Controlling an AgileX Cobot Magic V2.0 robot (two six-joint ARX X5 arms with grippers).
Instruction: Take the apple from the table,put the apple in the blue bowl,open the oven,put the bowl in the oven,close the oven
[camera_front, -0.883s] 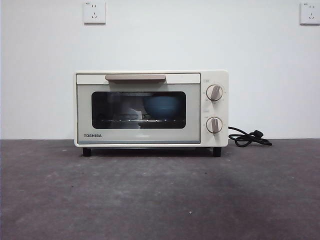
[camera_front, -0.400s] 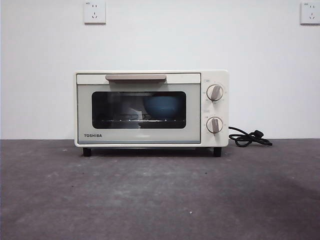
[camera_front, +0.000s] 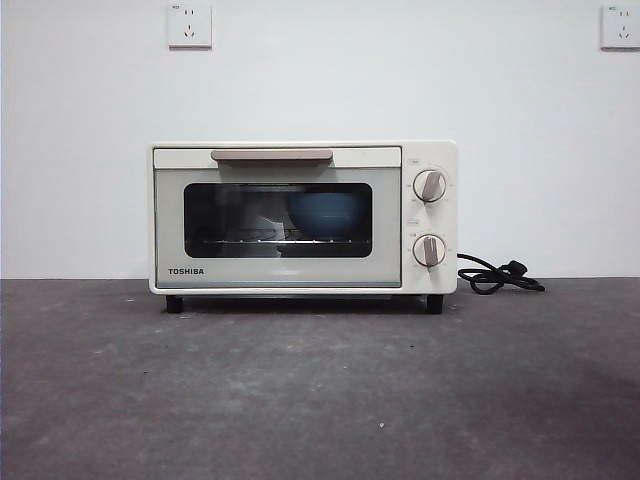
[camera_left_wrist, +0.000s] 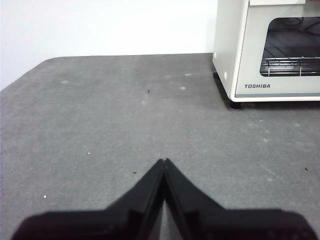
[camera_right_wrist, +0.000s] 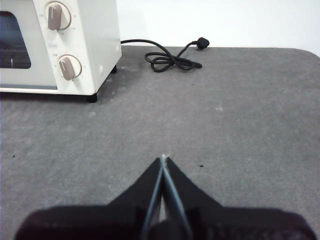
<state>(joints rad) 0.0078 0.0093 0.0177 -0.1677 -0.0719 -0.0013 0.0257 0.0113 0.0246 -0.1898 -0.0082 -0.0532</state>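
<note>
Your oven (camera_front: 303, 218) stands on the table (camera_front: 320, 400) with its door shut and the blue bowl (camera_front: 326, 213) visible through the glass; the apple can't be made out inside it. Keep both arms parked well back: the left gripper (camera_left_wrist: 164, 161) and right gripper (camera_right_wrist: 163, 158) are pinched closed on nothing. Against the earlier frames, only my right gripper has shifted, lower down.

The cream-white boxy oven (camera_front: 303, 217) stands on the dark grey table (camera_front: 320, 390), door closed. The round blue bowl (camera_front: 325, 213) sits inside behind the dark glass. A black cord (camera_front: 497, 276) lies beside it.
</note>
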